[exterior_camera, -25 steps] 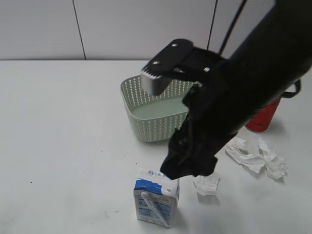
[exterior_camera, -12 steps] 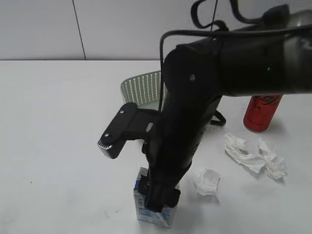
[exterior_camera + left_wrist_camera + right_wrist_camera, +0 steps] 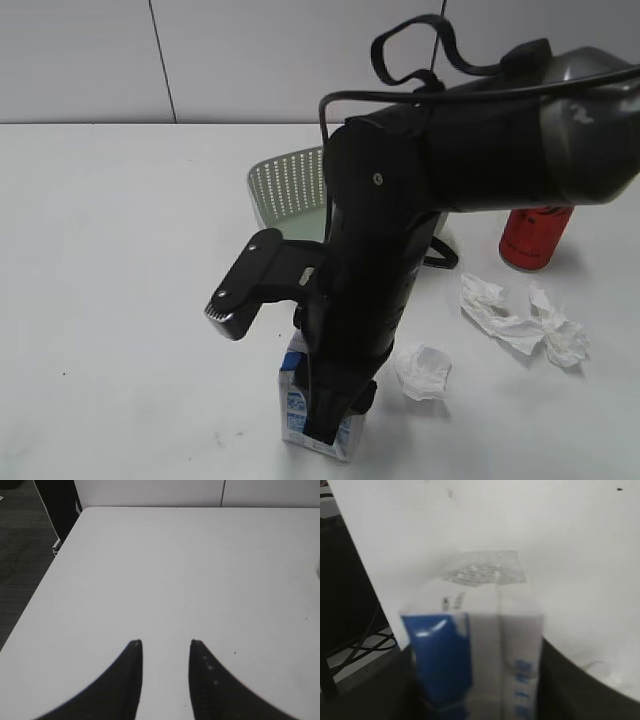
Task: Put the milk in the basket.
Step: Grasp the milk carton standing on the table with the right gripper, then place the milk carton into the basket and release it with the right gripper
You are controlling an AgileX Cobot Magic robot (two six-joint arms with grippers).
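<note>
My right end effector [image 3: 330, 415] straddles the milk [image 3: 296, 400] near the worktop [image 3: 120, 250] front edge, grip unconfirmed; left end effector [image 3: 165, 645] parted over bare worktop.

A red soda can [image 3: 535, 238] stands upright on the white table [image 3: 120, 250], toward its far right. Just in front of the can lies a larger piece of crumpled white paper [image 3: 520, 322]. A smaller crumpled paper wad [image 3: 422, 372] sits nearer and to the can's left, apart from the larger piece.
</note>
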